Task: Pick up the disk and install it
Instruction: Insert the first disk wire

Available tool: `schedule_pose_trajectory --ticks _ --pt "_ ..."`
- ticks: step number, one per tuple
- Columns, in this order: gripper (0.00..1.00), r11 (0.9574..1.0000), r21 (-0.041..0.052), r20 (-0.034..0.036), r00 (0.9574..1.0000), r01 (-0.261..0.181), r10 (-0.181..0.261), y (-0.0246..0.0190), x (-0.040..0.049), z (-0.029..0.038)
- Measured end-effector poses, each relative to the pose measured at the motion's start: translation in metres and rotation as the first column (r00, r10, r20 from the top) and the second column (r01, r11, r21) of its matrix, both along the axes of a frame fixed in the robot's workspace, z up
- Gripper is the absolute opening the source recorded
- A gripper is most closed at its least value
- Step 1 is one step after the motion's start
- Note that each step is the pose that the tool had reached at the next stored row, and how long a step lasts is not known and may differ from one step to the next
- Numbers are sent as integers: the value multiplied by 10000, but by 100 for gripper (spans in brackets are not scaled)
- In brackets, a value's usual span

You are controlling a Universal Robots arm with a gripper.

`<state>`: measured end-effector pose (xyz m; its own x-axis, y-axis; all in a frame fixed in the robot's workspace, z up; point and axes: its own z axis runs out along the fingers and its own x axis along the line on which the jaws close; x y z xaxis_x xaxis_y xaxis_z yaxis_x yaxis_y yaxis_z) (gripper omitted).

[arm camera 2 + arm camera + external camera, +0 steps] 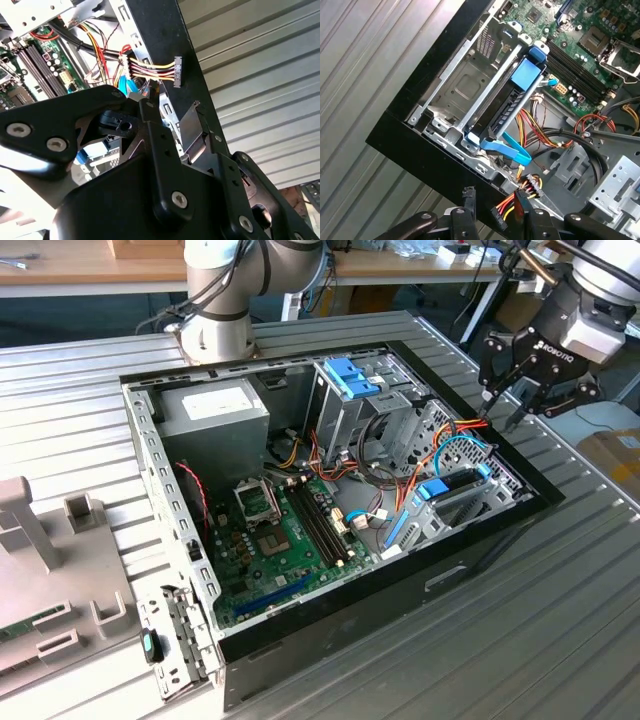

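Note:
The disk (452, 490) is a grey-black drive in a blue carrier with a blue end tab. It sits on edge in the metal bay at the open computer case's corner, toward the exterior view's right. In the first wrist view the disk (504, 107) lies slanted across that bay, with a blue cable curling at its end. My gripper (503, 412) hovers above the case's black rim, up and to the right of the disk, open and holding nothing. Its black fingertips (470, 200) straddle a bundle of red and yellow wires with a black connector (496, 216).
The open case (520, 475) lies on a ribbed metal table. Inside are a green motherboard (285, 535), a power supply (215, 410) and a blue-topped drive cage (350, 380). Orange and red cables (470, 430) run near the bay. A grey fixture (50, 570) stands at the left.

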<state>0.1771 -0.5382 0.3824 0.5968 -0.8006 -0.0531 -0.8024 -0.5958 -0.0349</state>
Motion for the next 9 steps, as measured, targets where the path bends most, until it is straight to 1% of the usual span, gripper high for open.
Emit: schedule_pose_trajectory --ticks 3,4,6,8,9 --pt "44 9997 -3 0 9997 -259 259 0 12 -18" --pt "44 9993 0 0 9993 -374 374 -1 13 -37" --pt "44 9976 -1 0 9976 -696 696 0 19 -68" --pt "44 9962 -3 0 9962 -876 876 3 26 -73" --pt "44 9957 -2 -1 9957 -926 926 15 35 -74"
